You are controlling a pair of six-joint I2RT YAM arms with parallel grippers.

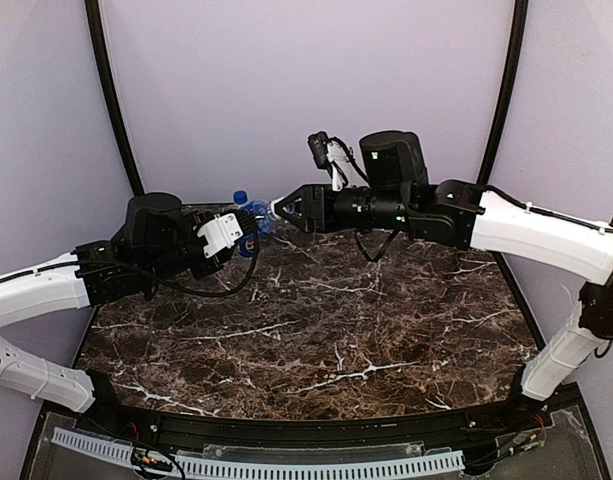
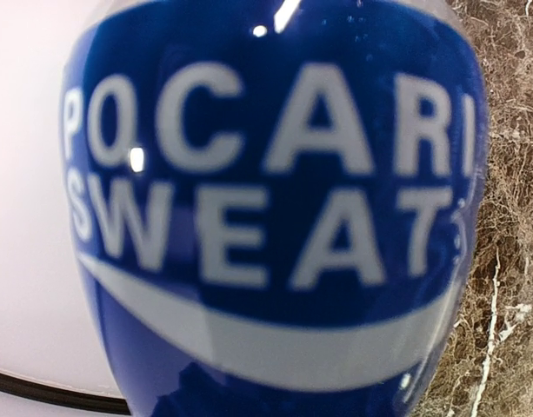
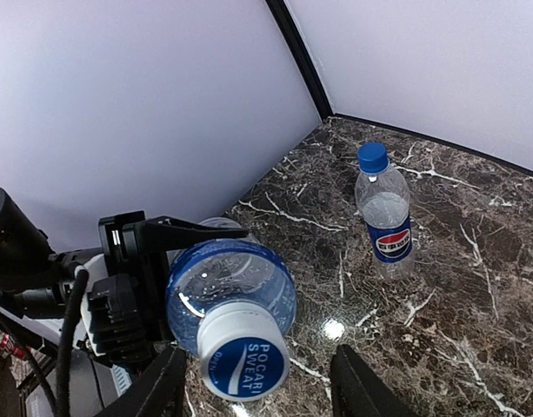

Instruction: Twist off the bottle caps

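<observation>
The left arm (image 1: pixel 46 290), white shells on black joints, comes in from 8 o'clock and reaches toward 11 o'clock over the table (image 1: pixel 336 330), its forearm nearly level. The left gripper (image 1: pixel 248 230), black and two-fingered, is clamped round the body of a clear plastic bottle with a blue label (image 3: pixel 231 282), holding it on its side. The right arm (image 1: pixel 536 235), likewise white and black, rises from 4 o'clock, bends near 2 o'clock and stretches level toward 12 o'clock. The right gripper (image 1: pixel 284 208) faces the left one, its black fingers (image 3: pixel 357 391) spread apart on either side of the bottle's top end, not closed on it.
</observation>
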